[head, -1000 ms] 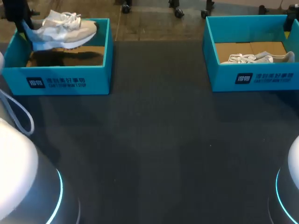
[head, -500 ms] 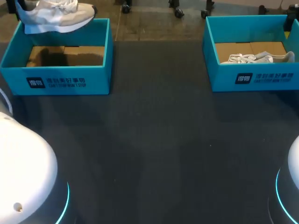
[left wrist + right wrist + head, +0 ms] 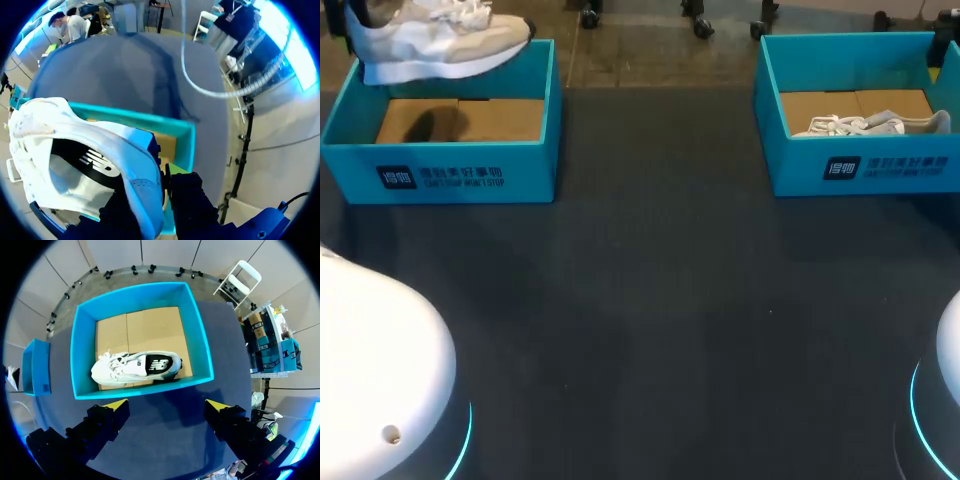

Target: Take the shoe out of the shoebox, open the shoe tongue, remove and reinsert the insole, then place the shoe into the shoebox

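The shoe is up and out, hanging in the air over the back edge of the left shoebox, sole down and toe pointing towards the middle of the worktop. In the wrist view, the left hand is clamped on its heel, dark fingers either side of the collar, with the box's teal wall just under it. So this looks like step one, taking the shoe out, and it is nearly done. The next move should be to carry it forward over the front wall and set it down on open worktop, sole flat, so the tongue can be worked on. It is held by the heel alone, so the toe may swing. Over on the other side, the right hand hovers with its yellow tips wide apart, holding nothing, above the right shoebox, where a second shoe lies sole down. Compared with a second ago, the shoe was tilted low inside the box and has since risen clear of the rim. Its shadow on the cardboard floor has shrunk, and the right box is unchanged.
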Controlling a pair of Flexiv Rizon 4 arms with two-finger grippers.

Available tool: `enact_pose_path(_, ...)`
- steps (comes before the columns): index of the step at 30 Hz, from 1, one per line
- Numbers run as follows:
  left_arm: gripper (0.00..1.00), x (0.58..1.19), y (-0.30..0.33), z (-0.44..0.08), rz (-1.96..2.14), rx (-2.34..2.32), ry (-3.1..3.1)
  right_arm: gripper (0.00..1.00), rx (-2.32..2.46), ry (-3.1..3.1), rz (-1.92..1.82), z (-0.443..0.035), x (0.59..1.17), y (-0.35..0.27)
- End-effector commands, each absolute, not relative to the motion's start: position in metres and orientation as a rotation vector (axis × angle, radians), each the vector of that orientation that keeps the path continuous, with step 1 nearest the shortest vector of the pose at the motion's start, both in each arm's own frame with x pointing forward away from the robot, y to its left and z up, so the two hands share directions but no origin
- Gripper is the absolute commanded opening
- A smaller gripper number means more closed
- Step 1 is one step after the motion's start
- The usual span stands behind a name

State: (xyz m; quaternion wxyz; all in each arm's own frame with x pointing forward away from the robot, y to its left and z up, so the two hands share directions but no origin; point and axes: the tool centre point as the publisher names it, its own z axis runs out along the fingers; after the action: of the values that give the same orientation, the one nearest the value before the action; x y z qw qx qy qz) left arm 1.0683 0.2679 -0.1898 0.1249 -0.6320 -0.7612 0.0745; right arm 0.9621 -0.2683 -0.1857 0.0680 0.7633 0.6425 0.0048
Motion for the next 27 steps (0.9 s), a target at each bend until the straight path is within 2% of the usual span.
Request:
enact_pose_path(1,0.00,0.963,0.240,-0.171,-0.464,-2.055,-2.464,1.00,2.299,1.935,0.014,-0.186,0.962,-0.268)
enact_pose_path(10,0.00,0.905,0.210,-0.170,-0.602,-2.047,-2.504,1.00,2.299,1.935,0.014,-0.186,0.962,-0.268)
enact_pose_path(27,0.00,0.841,0.164,-0.183,-0.640,-2.091,-2.442,1.00,2.299,1.935,0.014,-0.186,0.962,-0.268)
